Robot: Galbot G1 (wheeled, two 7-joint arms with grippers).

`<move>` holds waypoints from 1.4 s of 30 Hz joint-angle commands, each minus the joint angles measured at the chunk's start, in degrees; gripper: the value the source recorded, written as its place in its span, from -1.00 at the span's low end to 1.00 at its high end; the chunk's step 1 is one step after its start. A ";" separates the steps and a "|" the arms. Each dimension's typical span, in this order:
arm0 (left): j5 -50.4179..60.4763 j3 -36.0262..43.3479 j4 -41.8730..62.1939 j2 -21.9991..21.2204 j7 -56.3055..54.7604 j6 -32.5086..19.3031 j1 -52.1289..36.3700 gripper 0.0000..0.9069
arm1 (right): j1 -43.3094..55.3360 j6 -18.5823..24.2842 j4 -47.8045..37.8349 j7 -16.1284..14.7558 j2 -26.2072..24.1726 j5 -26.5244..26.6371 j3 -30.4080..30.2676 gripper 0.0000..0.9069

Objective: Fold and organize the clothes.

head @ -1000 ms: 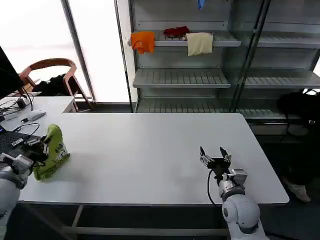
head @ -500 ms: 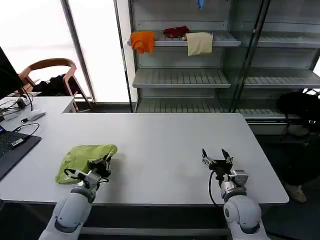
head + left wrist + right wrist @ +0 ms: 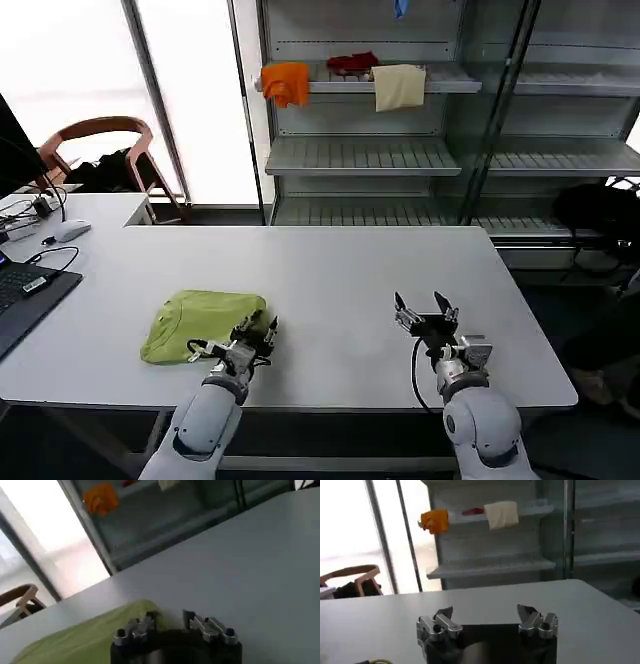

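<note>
A: Head view first. Where is the T-shirt (image 3: 203,322)?

B: It lies flat in a rough yellow-green rectangle on the white table (image 3: 330,270), on the robot's left half, near the front edge. A laptop (image 3: 25,300) sits well apart from it at the table's far left.

A: Left gripper (image 3: 257,333)?

B: At the shirt's right edge, low over the table, touching or just beside the cloth. It is open and pinches no fabric.

A: Right gripper (image 3: 421,309)?

B: On the right half, near the front edge, raised off the surface, jaws spread wide, nothing between them. Well apart from the shirt.

A: Background?

B: A shelf unit (image 3: 365,155) behind the table; on its upper shelf an orange cloth (image 3: 285,82) and a cream cloth (image 3: 399,86), with a red item between them.

A: Left wrist view.

B: Left gripper (image 3: 171,625) seen from behind. Its two fingers stand apart. The green shirt (image 3: 70,640) lies under and beside one finger, the other is over bare table. No fold is visibly held, so grip on cloth: none.

A: Right wrist view.

B: Right gripper (image 3: 486,617) has its fingers far apart and is empty, with bare table ahead of it. The orange cloth (image 3: 434,520) and cream cloth (image 3: 501,514) hang on the shelf beyond.
</note>
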 commanded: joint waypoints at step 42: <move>-28.12 -26.85 -13.24 0.95 -0.62 -3.74 10.06 1.00 | 12.40 -5.86 -20.10 13.14 12.70 22.82 -29.99 0.87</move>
